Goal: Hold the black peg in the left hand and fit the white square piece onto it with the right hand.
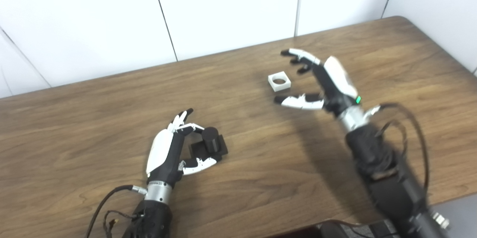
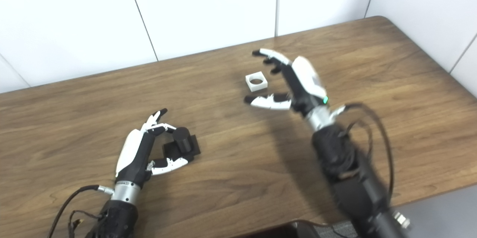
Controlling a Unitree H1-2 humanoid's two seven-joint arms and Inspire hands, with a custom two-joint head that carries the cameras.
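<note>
Left hand (image 1: 169, 148) at lower left of frame, fingers and thumb curled loosely around black peg (image 1: 209, 142) standing on wooden tabletop (image 1: 238, 178); firm grip not discernible. Right hand (image 1: 316, 81) at centre right, fingers spread apart, holding nothing, just beside white square piece (image 1: 279, 81) lying flat on tabletop.
</note>
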